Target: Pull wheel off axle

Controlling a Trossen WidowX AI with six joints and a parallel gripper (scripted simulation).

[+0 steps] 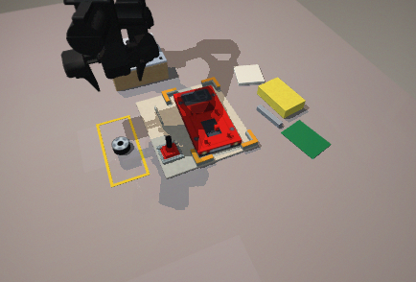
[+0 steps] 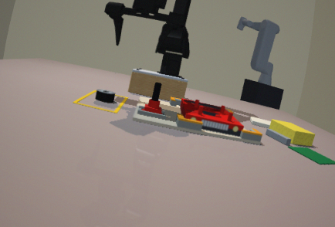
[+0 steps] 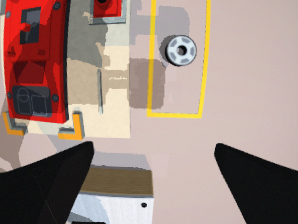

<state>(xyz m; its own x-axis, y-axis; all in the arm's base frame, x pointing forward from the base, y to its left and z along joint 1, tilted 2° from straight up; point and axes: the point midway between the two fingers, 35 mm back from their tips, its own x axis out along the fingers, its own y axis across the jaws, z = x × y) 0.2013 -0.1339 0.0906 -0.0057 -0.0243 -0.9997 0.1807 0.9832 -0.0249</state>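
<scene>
- Your wheel lies flat on the table, hub hole up, inside the yellow marked area, about in the middle of it.
- In the wrist view you see the wheel within the yellow outline, touching no line.
- Nothing touches the wheel; from the side it sits alone in the area.
- To the right of the area you find the axle, a black upright peg on a red base, bare of any wheel.
- The axle stands on the near left corner of a pale board.
- The same board carries a red car body, framed by orange corner brackets.
- Your gripper hangs high above the table, far of the area, with its jaws spread wide and nothing between them.
- In the wrist view the two black fingers stand well apart at the frame's lower corners, with the wheel well clear of both.
- Behind the board sits a tan block under the arm.
- On the right you have a white tile, a yellow block, a grey bar and a green sheet, all well apart from the wheel.
- A grey arm on a black base stands in the far background.
</scene>
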